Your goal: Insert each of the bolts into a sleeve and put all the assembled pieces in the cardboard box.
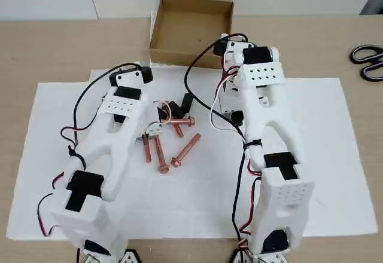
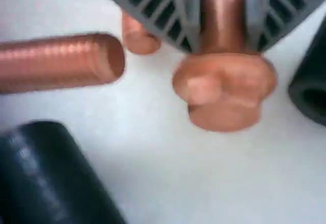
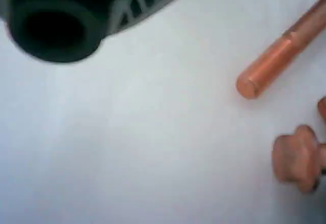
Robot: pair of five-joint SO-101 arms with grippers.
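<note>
Four loose bolts (image 1: 160,154) are lying on the white sheet (image 1: 311,155), left of frame centre. A fifth bolt (image 2: 224,89) is being clamped by its shank in the left gripper (image 2: 222,28), with the head sticking out past the fingertips. A black sleeve (image 3: 51,25) is apparently being held by the right gripper (image 3: 104,2). Step judged: not yet mating. Shank and bore should be lined up on one axis before pushing, since tilt is likely to cause jamming. Cardboard box (image 1: 191,27) is waiting at top centre.

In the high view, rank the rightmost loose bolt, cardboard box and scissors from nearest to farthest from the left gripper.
1. Rightmost loose bolt, on the paper close by.
2. Cardboard box, past the paper's far edge.
3. Scissors, far off at the table's right edge.
</note>
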